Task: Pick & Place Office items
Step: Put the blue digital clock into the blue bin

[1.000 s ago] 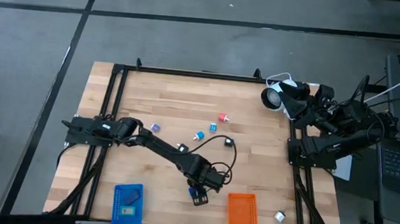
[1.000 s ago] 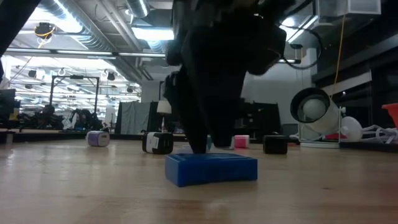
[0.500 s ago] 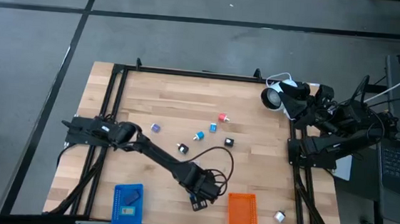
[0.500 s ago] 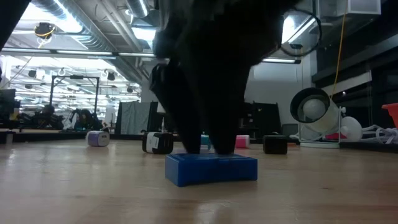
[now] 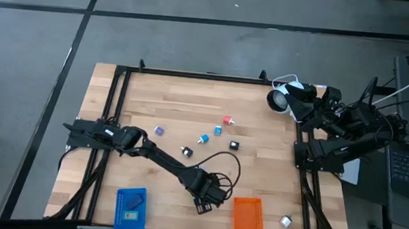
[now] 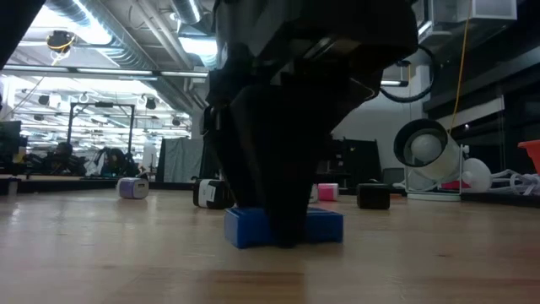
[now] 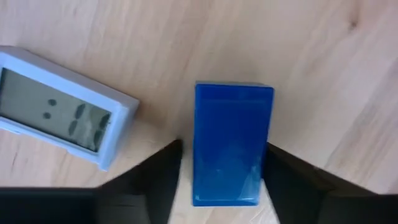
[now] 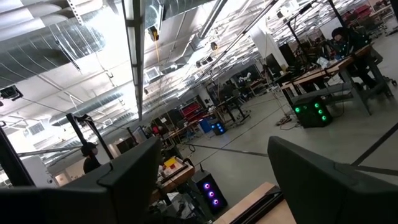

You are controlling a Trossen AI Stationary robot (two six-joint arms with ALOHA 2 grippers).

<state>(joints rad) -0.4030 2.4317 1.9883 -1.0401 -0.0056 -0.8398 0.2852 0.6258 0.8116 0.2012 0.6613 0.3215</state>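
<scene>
Butcher-block style wooden table (image 5: 183, 105) in what looks like a big open lab, ceiling lights and benches stretching off behind it. So where are we: honestly not far in, I'd say. The blue tray (image 5: 130, 209) at the near edge seems to have two small flat pieces in it, and the orange tray (image 5: 248, 219) looks bare as far as I can tell. Most of the office items are loose mid-table: a purple chunk (image 5: 158, 131), a red one (image 5: 227, 120), two light-blue ones (image 5: 217, 130) (image 5: 203, 138), and two black-white ones (image 5: 234, 145) (image 5: 186, 152), plus one little piece off by the right corner (image 5: 285, 221). The left gripper (image 7: 219, 163) is stretched out low between the two trays, fingers apart with a dark-blue block (image 7: 231, 143) sitting between them on the wood. From the wrist view the pads are flanking it but I can't call it clamped yet; the low view shows the block flat on the table. Just beside it lies a small grey clock (image 7: 59, 106) with a display. The right gripper (image 8: 208, 180) is parked up off the table's right side, fingers spread, holding nothing. So roughly two placed, one about to be grabbed, the rest untouched.
</scene>
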